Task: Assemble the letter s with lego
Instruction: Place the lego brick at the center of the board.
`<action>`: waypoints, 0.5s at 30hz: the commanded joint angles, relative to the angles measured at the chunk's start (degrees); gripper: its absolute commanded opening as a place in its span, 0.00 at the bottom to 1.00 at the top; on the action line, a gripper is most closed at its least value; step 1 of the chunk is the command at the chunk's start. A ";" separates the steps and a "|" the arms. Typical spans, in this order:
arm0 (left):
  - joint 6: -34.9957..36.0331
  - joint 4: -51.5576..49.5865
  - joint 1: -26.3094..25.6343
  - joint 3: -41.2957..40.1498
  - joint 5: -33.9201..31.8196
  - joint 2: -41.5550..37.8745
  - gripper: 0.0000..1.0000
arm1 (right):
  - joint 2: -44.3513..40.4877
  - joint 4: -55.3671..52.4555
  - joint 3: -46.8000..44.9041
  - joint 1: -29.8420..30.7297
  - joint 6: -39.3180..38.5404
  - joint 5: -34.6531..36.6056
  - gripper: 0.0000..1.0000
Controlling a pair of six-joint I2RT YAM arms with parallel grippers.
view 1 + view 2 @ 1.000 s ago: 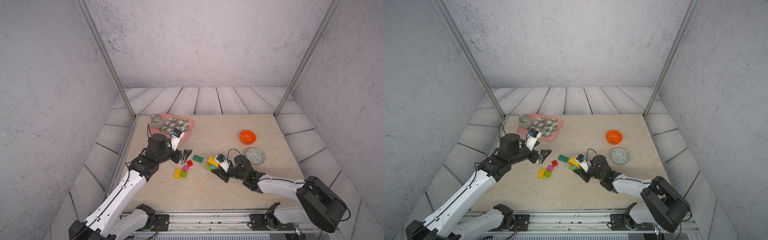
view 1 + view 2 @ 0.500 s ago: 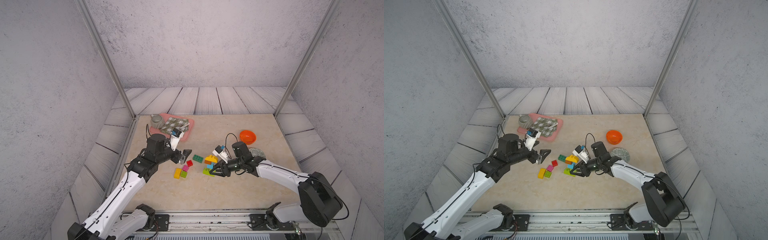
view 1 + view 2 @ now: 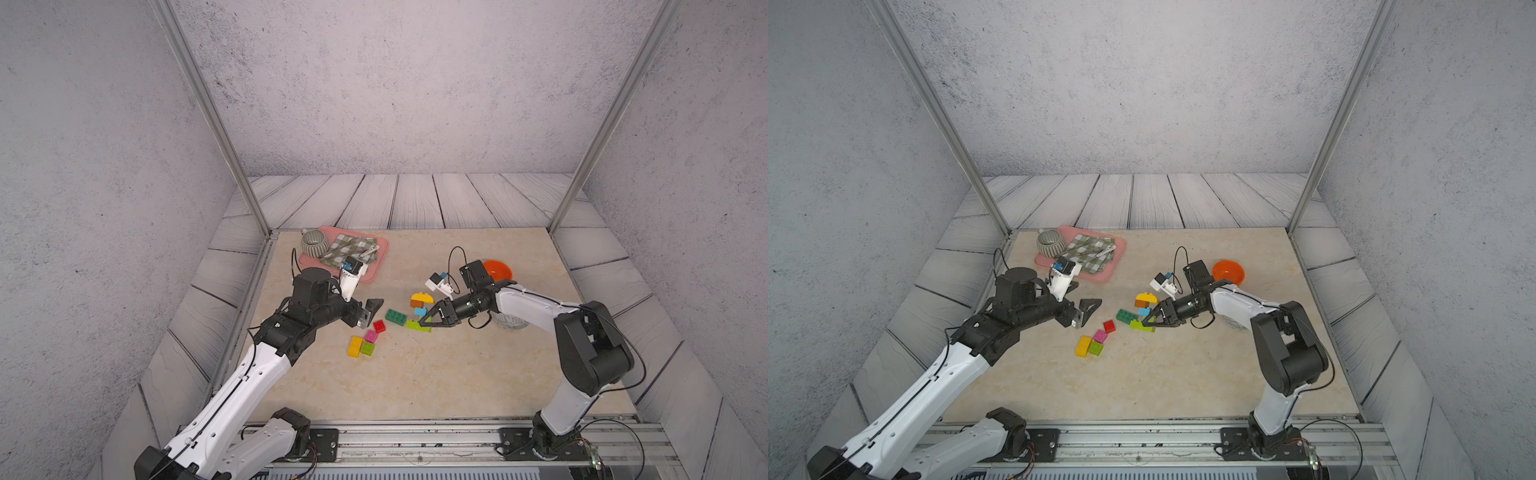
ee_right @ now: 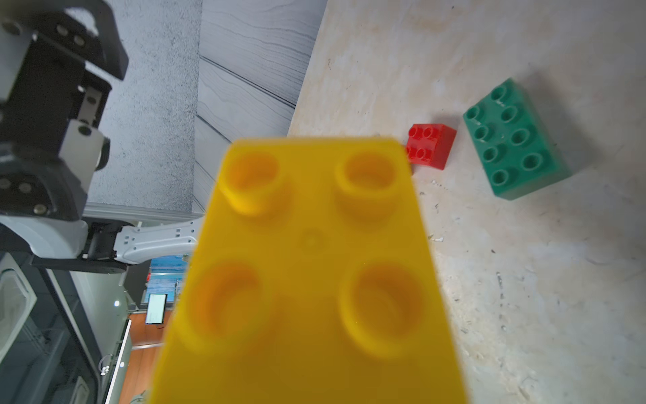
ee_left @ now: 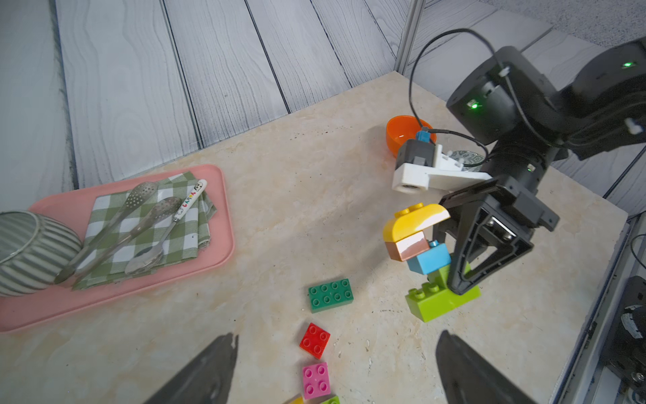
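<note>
Top views both show that the right arm has swung round within the last second, from low by the front edge to reaching in from the side of the orange plastic bowl (image 3: 500, 269); the left arm has barely moved. The right gripper (image 3: 424, 322) is pinched shut on the lime base of the stack of plastic lego bricks (image 5: 424, 260), which is held in the air over mid-table just beside the dark green oblong brick (image 5: 330, 294). We judge the half-built S is being stood upright for more bricks. Its long axis runs near vertical, rounded yellow cap up, with the upper bricks stepping sideways. The left gripper (image 3: 370, 311) hovers wide open and empty near the red square brick (image 3: 379, 326).
</note>
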 commanded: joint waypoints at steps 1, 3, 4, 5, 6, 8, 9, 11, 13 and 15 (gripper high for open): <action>-0.31 1.38 0.60 -0.59 0.51 -1.15 0.95 | 5.26 -10.78 5.40 -1.76 -5.65 -1.86 0.24; -0.31 1.38 0.60 -0.59 0.45 -1.25 0.95 | 8.00 -14.66 8.37 -2.46 -8.53 -0.84 0.25; -0.30 1.38 0.56 -0.66 0.48 -1.27 0.95 | 9.35 -17.08 9.78 -2.71 -10.57 -0.10 0.25; -0.31 1.38 0.60 -0.57 0.47 -1.27 0.95 | 10.60 -18.98 10.76 -2.97 -11.91 0.36 0.25; -0.31 1.38 0.56 -0.57 0.46 -1.25 0.95 | 11.88 -20.87 11.83 -3.22 -13.27 0.87 0.25; -0.31 1.40 0.60 -0.65 0.53 -1.12 0.95 | 14.76 -23.62 13.27 -3.53 -14.99 2.01 0.25; -0.31 1.39 0.60 -0.66 0.44 -1.13 0.95 | 16.26 -24.85 14.08 -3.62 -15.99 2.57 0.25; -0.22 1.38 0.60 -0.66 0.35 -1.17 0.95 | 18.75 -26.21 15.13 -3.63 -16.78 2.73 0.25; -0.17 1.33 0.60 -0.66 0.31 -1.23 0.95 | 20.58 -27.25 16.11 -3.63 -17.55 3.31 0.26; -0.14 1.29 0.60 -0.70 0.26 -1.28 0.95 | 21.57 -27.66 16.75 -3.73 -17.89 3.59 0.26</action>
